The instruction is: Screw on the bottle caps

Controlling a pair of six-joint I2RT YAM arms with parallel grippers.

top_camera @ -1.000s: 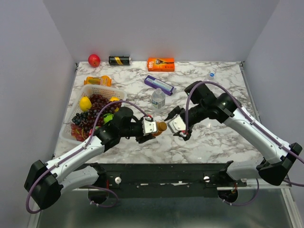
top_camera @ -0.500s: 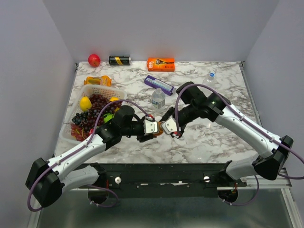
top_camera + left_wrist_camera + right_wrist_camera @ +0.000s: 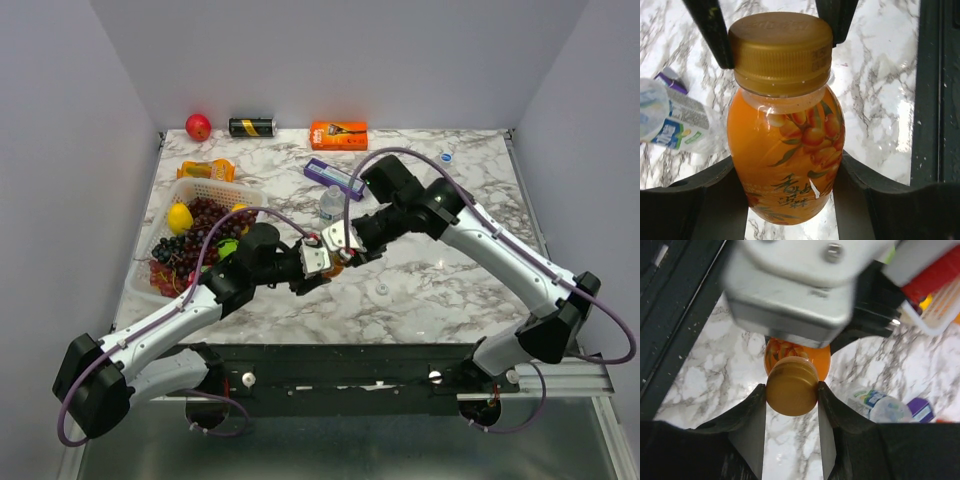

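My left gripper is shut on the short orange bottle and holds it above the table's front middle. In the left wrist view my fingers clamp the bottle's body. An orange-gold cap sits on its neck. My right gripper meets it from the right and is shut on that cap, one finger on each side. A clear bottle with a label band stands just behind; it also shows in the right wrist view. A small whitish cap lies on the table to the right.
A white basket of grapes and fruit stands at the left. A red apple, a black can and an orange box line the back edge. A purple box lies mid-back. A small clear-and-blue item sits back right.
My right arm has swung left to the orange bottle, and its gripper has closed around the cap. My left gripper still holds the bottle in nearly the same place.
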